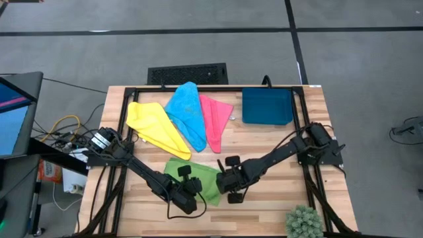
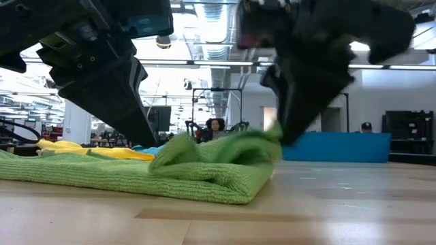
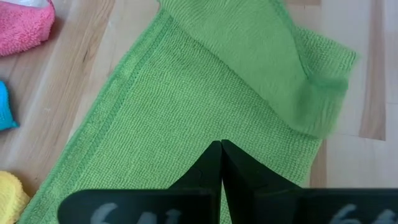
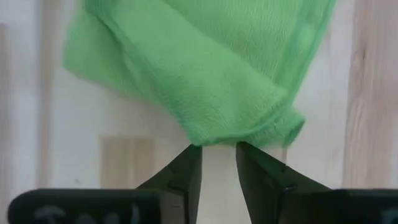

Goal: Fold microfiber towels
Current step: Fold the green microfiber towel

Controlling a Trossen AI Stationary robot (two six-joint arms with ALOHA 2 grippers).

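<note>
Right gripper [image 4: 219, 163]: your fingers stand apart just off the folded corner of the green towel [image 1: 206, 177], grasping nothing. Left gripper [image 3: 221, 163]: your fingers are pressed together, tips just above that towel. Find the green towel at six o'clock on the table [image 1: 277, 198]; yellow [image 1: 155, 127], blue [image 1: 187, 111] and pink [image 1: 215, 120] towels lie toward twelve.

High view: straight down from above, far, taking in the whole table [image 1: 277, 142]. Low view: level at tabletop height, very near the green towel [image 2: 170, 173], facing the room behind. Wrist views: close, looking down on the green towel past own fingers. Shared by all four: the green towel.
</note>
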